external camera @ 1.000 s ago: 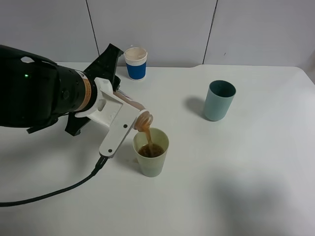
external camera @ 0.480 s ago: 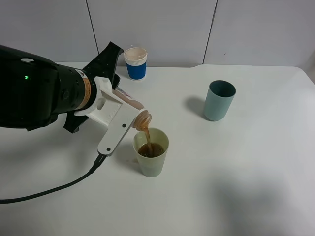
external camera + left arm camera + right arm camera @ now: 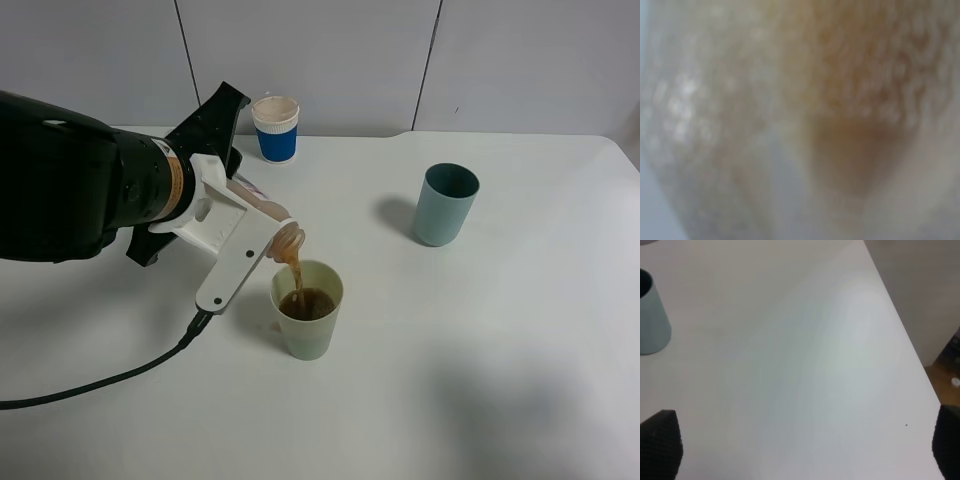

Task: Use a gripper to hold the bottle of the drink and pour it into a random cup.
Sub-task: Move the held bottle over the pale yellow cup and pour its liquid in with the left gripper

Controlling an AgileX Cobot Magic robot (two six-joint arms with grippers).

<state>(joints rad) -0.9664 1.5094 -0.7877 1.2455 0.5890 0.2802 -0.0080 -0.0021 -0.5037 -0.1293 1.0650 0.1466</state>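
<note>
The left gripper (image 3: 240, 222) is clamped tight on the bottle (image 3: 265, 212), which lies tipped with its open neck down over the rim of the pale yellow-green cup (image 3: 308, 320). A thin stream of the brown drink (image 3: 293, 275) runs from the neck into the cup, which stands upright near the middle of the table (image 3: 500, 350) and is already partly filled. The broad white jaw and the thick black arm body cover most of the bottle, so only its shoulder and neck show from above. In the left wrist view everything is a pale, brownish blur, too close to make out. A teal-grey tumbler (image 3: 445, 205) stands upright well apart from the cup, toward the right side. A white paper cup (image 3: 276, 128) with a blue sleeve stands at the back edge, just behind the arm. A black cable (image 3: 120, 378) trails from the gripper across the front left of the table. The right gripper (image 3: 802, 445) hangs over bare table with its dark fingertips (image 3: 660, 440) spread wide and nothing between them. The table is plain white and matte. Behind it is a wall (image 3: 330, 60) of pale grey panels with dark seams, and past the table's right edge a strip of brown floor (image 3: 946, 377) shows.
</note>
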